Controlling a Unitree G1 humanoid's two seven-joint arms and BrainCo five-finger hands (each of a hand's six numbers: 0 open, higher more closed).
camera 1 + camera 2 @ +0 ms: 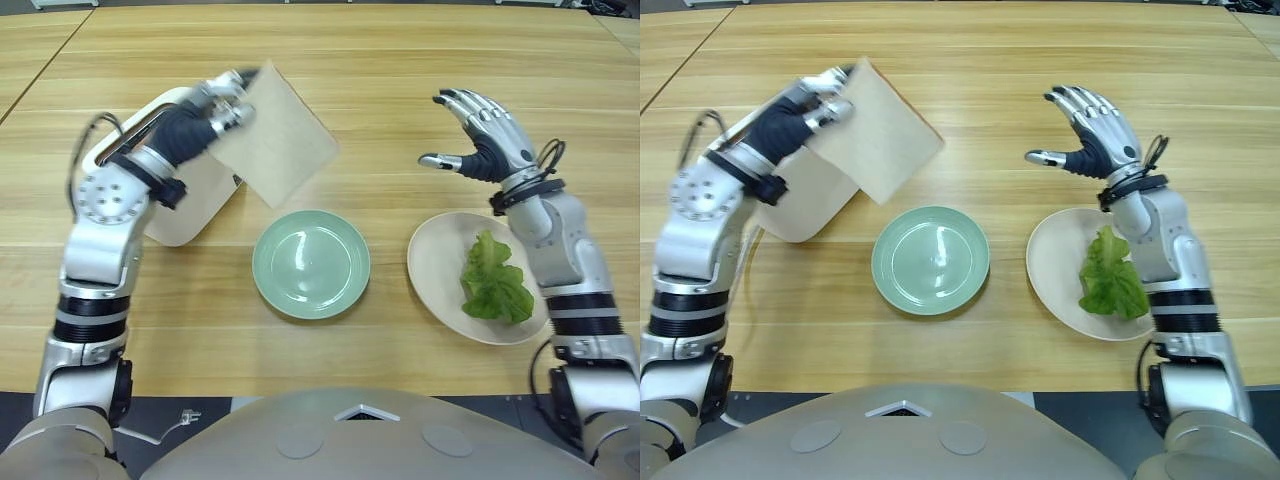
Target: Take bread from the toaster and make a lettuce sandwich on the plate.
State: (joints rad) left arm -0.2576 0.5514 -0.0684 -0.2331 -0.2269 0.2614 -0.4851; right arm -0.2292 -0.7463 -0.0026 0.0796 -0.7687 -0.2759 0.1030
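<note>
We see the left hand (222, 105) raised over the white toaster (190, 210) at the left of the desk (400, 60), its fingers (236, 116) pinching the upper edge of a slice of bread (280, 145). The slice hangs tilted in the air, its lower corner pointing toward the green plate (311, 263), which sits in the middle of the desk with nothing on it. To the right we find a beige dish (435, 262) with the lettuce (495, 282) lying in it. The right hand (487, 142) hovers beyond that dish, holding nothing, its fingers (470, 102) spread.
</note>
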